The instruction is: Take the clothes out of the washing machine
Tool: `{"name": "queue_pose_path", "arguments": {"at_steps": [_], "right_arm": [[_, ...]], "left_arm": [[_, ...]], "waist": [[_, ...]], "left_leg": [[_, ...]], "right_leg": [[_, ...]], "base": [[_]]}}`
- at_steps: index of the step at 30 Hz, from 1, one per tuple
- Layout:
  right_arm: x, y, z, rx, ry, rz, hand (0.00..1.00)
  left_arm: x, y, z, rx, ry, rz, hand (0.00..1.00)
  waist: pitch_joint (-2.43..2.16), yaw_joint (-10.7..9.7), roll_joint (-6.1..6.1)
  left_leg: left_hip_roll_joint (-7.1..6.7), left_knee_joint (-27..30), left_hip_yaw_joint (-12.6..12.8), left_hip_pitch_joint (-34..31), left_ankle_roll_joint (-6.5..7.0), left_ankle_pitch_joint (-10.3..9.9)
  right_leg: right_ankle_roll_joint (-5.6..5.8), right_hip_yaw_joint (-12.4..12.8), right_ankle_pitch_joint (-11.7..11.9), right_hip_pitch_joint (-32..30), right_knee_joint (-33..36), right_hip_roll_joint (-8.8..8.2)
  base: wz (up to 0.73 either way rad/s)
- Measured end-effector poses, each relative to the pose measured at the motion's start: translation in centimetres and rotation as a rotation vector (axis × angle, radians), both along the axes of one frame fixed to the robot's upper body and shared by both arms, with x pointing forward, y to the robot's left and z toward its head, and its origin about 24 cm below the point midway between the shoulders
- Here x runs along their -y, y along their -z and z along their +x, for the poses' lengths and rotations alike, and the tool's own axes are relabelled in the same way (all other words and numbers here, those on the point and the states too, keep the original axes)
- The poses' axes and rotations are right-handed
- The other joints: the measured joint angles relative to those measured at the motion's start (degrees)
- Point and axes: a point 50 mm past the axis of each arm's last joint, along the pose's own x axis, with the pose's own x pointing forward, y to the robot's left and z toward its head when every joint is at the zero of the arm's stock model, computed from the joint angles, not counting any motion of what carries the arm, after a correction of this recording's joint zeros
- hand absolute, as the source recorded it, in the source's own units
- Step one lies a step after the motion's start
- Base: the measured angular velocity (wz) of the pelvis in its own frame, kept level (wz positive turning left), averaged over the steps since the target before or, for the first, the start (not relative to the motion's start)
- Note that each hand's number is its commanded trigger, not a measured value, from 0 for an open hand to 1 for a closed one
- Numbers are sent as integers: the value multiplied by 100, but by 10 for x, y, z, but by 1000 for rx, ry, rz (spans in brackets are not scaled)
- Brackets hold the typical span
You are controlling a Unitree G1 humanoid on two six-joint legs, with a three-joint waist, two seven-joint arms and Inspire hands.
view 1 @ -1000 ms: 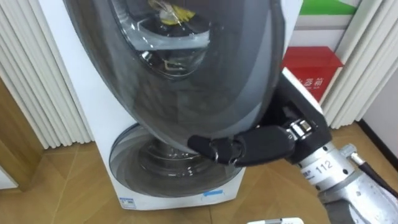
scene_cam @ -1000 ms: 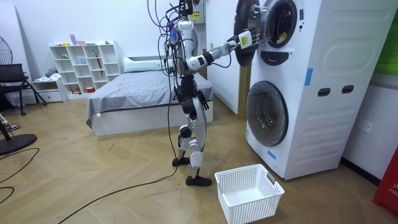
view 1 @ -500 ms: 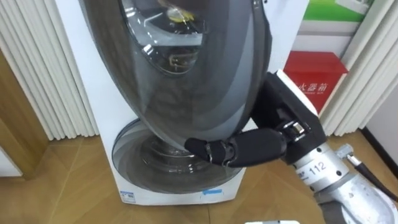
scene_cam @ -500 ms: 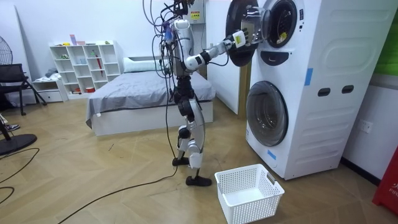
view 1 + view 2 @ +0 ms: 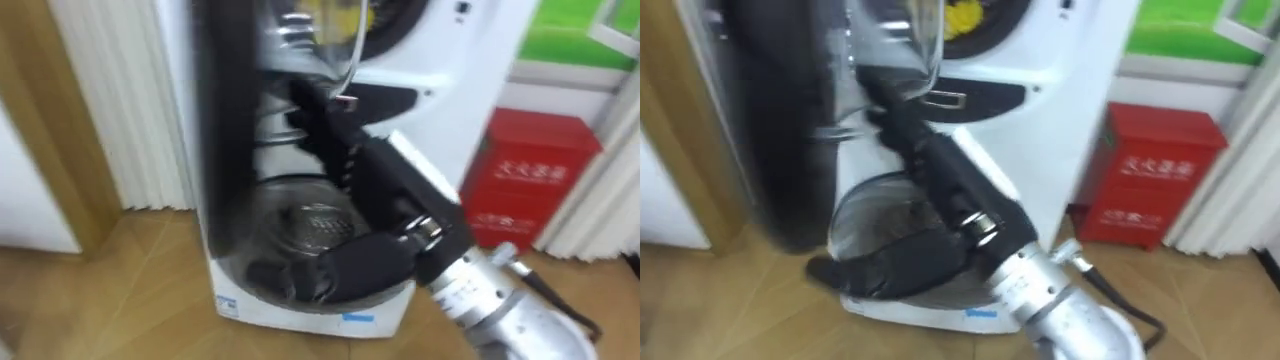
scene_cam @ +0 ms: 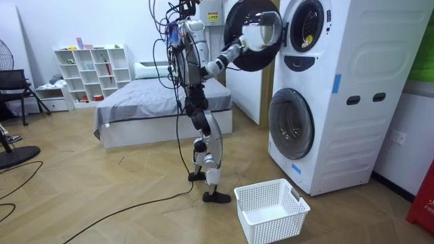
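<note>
Now the right hand (image 5: 940,248), fingers straight, pushes the door (image 5: 225,120) at 9 o'clock wide, so the yellow clothes (image 5: 335,12) at 12 o'clock in the washing machine (image 6: 339,41) can be reached.

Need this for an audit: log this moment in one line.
right hand: at upper door | upper door: wide open | yellow clothes: in upper drum | laundry basket: on floor before lower washer
</note>
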Motion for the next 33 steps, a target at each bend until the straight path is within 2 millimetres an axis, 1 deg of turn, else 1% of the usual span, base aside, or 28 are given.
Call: {"name": "queue_pose_path", "arguments": {"at_steps": [1,2,4,5,6,7,10,12,13,14,15,16,17,19,24,25,28,29,30,31,32,33], "right_arm": [[-6,-2,-2,16,-50,3,0],[-11,-5,-5,34,-102,-1,0],[-16,-5,-7,42,-153,-11,0],[-16,-5,-8,48,-174,-9,0],[-16,-5,-9,48,-183,-7,0],[-17,-6,-10,42,-202,4,0],[-18,-5,-11,38,-234,7,0],[-18,-5,-12,32,-251,17,0],[-18,-5,-12,30,-257,22,0],[-18,-5,-12,29,-258,22,0],[-19,-5,-12,28,-260,21,0],[-19,-5,-12,30,-259,22,0],[-18,-6,-12,32,-259,23,0],[-18,-5,-12,31,-257,22,0],[-18,-2,-10,18,-245,12,0],[-17,-1,-9,20,-239,1,0],[-13,2,-8,25,-217,-42,0],[-11,3,-7,35,-201,-69,0],[-10,3,-6,41,-189,-85,0],[-7,6,-3,44,-159,-115,0],[-1,9,-1,45,-116,-150,0],[1,10,0,50,-93,-165,0]], "left_arm": [[0,0,-2,-5,-2,-1,0],[0,1,-4,-12,-4,-4,0],[1,1,-6,-20,-5,-10,0],[1,1,-6,-23,-6,-11,0],[1,1,-7,-26,-8,-11,0],[1,2,-8,-29,-10,-11,0],[2,2,-7,-31,-8,-17,0],[4,2,-7,-31,-8,-27,0],[5,3,-6,-29,-6,-33,0],[5,3,-5,-28,-5,-35,0],[5,3,-3,-24,-4,-34,0],[5,2,0,-16,-3,-34,0],[5,3,1,-18,-4,-35,0],[6,3,7,-8,-1,-37,0],[6,3,8,-6,-1,-36,0],[6,3,8,-8,-1,-33,0],[5,3,7,-17,-4,-27,0],[5,3,7,-21,-7,-26,0],[6,3,6,-22,-10,-27,0],[5,3,4,-26,-14,-27,0],[4,3,2,-29,-24,-25,0],[3,3,1,-29,-31,-23,0]], "waist": [[7,78,-18],[11,120,-25],[16,201,-18],[22,220,-11],[22,222,-11],[24,231,-8],[30,242,-8],[41,243,8],[56,242,18],[60,244,21],[73,248,22],[99,255,26],[146,263,37],[190,265,55],[176,267,36],[167,247,24],[167,211,25],[157,179,11],[158,182,12],[167,149,26],[174,46,46],[173,13,44]], "left_leg": [[-13,-1,-64,-8,1,-2],[-46,-2,-156,-22,7,-5],[-100,-3,-258,-41,31,-12],[-130,-9,-327,-45,44,-16],[-152,-15,-377,-49,51,-16],[-181,-33,-431,-50,65,-8],[-225,-87,-488,-45,102,8],[-252,-111,-542,-44,118,2],[-264,-136,-545,-34,135,-8],[-269,-162,-546,-19,140,-10],[-274,-196,-547,-4,153,-18],[-275,-203,-546,-3,166,-29],[-276,-205,-543,-2,171,-32],[-278,-224,-530,-6,173,-33],[-288,-229,-326,1,173,-33],[-287,-225,-249,6,173,-33],[-286,-226,-215,15,173,-33],[-284,-228,-179,32,173,-33],[-282,-236,-157,55,173,-33],[-277,-257,-133,128,173,-33],[-274,-275,-77,190,173,-33],[-274,-274,-46,196,173,-33]], "right_leg": [[13,-51,8,37,-19,-19],[61,-64,27,69,-29,-33],[118,-103,12,107,-28,-75],[170,-168,-20,142,-23,-109],[189,-207,-37,154,-15,-112],[232,-229,-67,173,-8,-136],[315,-298,-135,193,-8,-194],[341,-323,-158,215,-10,-206],[357,-336,-182,223,-15,-217],[354,-336,-193,224,-14,-221],[310,-343,-193,227,-13,-225],[254,-360,-174,231,-14,-229],[263,-373,-192,234,-20,-232],[271,-372,-201,223,-55,-233],[315,-343,-230,233,-114,-248],[318,-332,-232,233,-115,-249],[323,-330,-234,238,-119,-250],[323,-292,-234,245,-119,-246],[323,-276,-234,260,-118,-242],[325,-287,-233,330,-141,-235],[327,-283,-232,427,-210,-232],[330,-287,-234,443,-218,-231]], "base": [[34],[36],[39],[39],[37],[26],[17],[11],[7],[7],[6],[8],[7],[0],[-7],[-4],[-3],[-9],[-13],[-3],[4],[10]]}}
